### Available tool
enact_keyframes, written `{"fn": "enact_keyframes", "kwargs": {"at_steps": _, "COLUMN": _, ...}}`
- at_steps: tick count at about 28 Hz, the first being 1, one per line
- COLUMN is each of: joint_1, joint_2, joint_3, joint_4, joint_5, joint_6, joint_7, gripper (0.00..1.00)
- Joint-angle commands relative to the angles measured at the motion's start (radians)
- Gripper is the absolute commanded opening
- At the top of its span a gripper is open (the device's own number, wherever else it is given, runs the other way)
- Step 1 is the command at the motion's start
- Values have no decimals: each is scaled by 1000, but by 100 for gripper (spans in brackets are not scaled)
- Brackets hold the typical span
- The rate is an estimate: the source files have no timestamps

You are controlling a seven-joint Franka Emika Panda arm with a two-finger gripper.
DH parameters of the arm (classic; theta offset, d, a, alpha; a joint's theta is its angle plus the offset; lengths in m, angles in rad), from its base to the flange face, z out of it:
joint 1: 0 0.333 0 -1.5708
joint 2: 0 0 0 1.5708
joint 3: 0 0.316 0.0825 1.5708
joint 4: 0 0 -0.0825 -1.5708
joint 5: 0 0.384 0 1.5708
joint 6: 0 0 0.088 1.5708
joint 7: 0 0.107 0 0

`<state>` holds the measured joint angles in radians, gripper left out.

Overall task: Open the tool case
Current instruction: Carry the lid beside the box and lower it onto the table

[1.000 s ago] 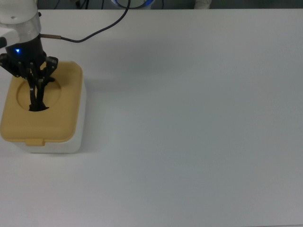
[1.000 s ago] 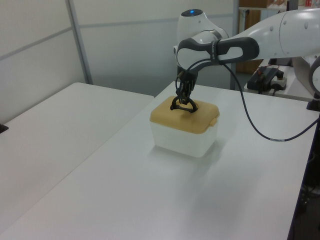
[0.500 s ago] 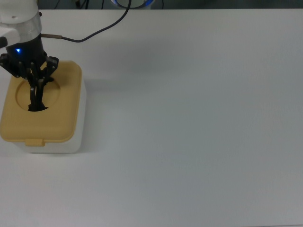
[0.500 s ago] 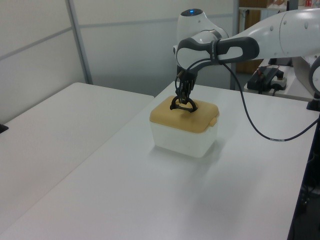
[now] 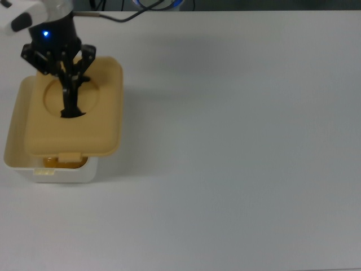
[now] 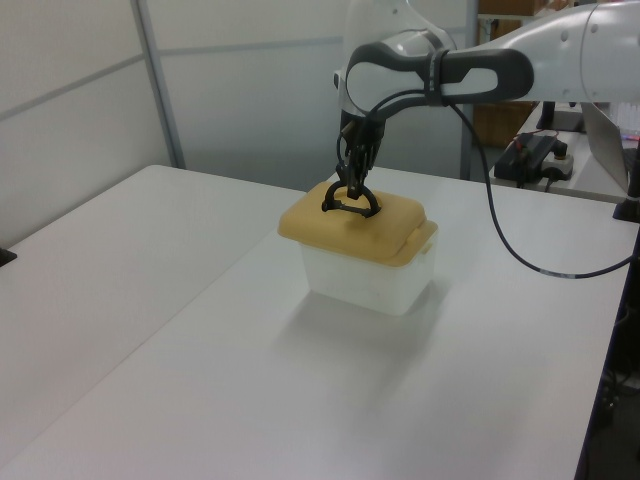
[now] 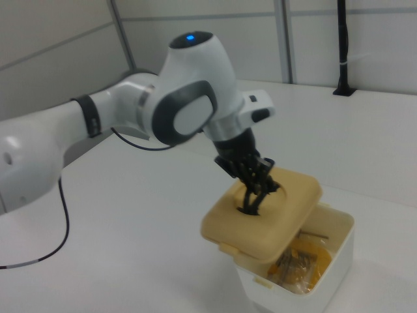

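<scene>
The tool case is a white tub (image 5: pixel 63 173) (image 6: pixel 372 283) (image 7: pixel 328 276) with a tan-yellow lid (image 5: pixel 76 127) (image 6: pixel 352 226) (image 7: pixel 258 218). The lid is raised clear of the tub and hangs offset toward the top view's right, tilted a little. This leaves the tub's rim and yellowish contents (image 7: pixel 294 265) exposed. My gripper (image 5: pixel 71 109) (image 6: pixel 349 196) (image 7: pixel 251 206) reaches down into the lid's round recess, shut on the black folding handle (image 6: pixel 351 207). The lid's latch tab (image 5: pixel 70 157) points toward the top view's bottom edge.
The case stands near the top view's left edge of a white table (image 5: pixel 237 147). A black cable (image 6: pixel 512 255) trails from the arm across the table. In the left view a second white table (image 6: pixel 100 260) lies to the left, across a narrow gap.
The lid has come up off the tub and shifted toward the top view's right and top with my gripper holding its handle. The tub's inside now shows.
</scene>
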<state>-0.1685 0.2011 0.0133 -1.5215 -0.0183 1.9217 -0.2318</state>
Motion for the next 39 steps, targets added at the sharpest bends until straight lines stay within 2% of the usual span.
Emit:
{"fn": "enact_keyframes", "kwargs": {"at_steps": 1, "joint_1": 49, "joint_2": -72, "joint_3": -6, "joint_4": -14, "joint_5": 27, "joint_6": -96, "joint_7": 57, "gripper": 0}}
{"fn": "enact_keyframes", "kwargs": {"at_steps": 9, "joint_1": 153, "joint_2": -126, "joint_3": -6, "joint_4": -80, "joint_5": 34, "joint_6": -113, "joint_7": 155, "gripper": 0}}
{"fn": "enact_keyframes", "kwargs": {"at_steps": 17, "joint_1": 273, "joint_2": -154, "joint_3": -6, "joint_4": -189, "joint_5": 20, "joint_6": -90, "joint_7": 255, "gripper": 0}}
{"fn": "enact_keyframes", "kwargs": {"at_steps": 22, "joint_1": 343, "joint_2": -163, "joint_3": -6, "joint_4": -282, "joint_5": 0, "joint_6": 25, "joint_7": 328, "gripper": 0}}
{"fn": "enact_keyframes", "kwargs": {"at_steps": 25, "joint_1": 377, "joint_2": -164, "joint_3": -4, "joint_4": -342, "joint_5": -34, "joint_6": 95, "joint_7": 384, "gripper": 0}}
{"fn": "enact_keyframes", "kwargs": {"at_steps": 28, "joint_1": 406, "joint_2": -158, "joint_3": -6, "joint_4": -399, "joint_5": -51, "joint_6": 169, "joint_7": 404, "gripper": 0}}
{"fn": "enact_keyframes", "kwargs": {"at_steps": 32, "joint_1": 411, "joint_2": -144, "joint_3": -4, "joint_4": -439, "joint_5": -52, "joint_6": 244, "joint_7": 413, "gripper": 0}}
{"fn": "enact_keyframes", "kwargs": {"at_steps": 36, "joint_1": 426, "joint_2": -79, "joint_3": -4, "joint_4": -445, "joint_5": -67, "joint_6": 307, "joint_7": 414, "gripper": 0}}
{"fn": "enact_keyframes", "kwargs": {"at_steps": 39, "joint_1": 426, "joint_2": -25, "joint_3": -4, "joint_4": -444, "joint_5": -103, "joint_6": 371, "joint_7": 414, "gripper": 0}}
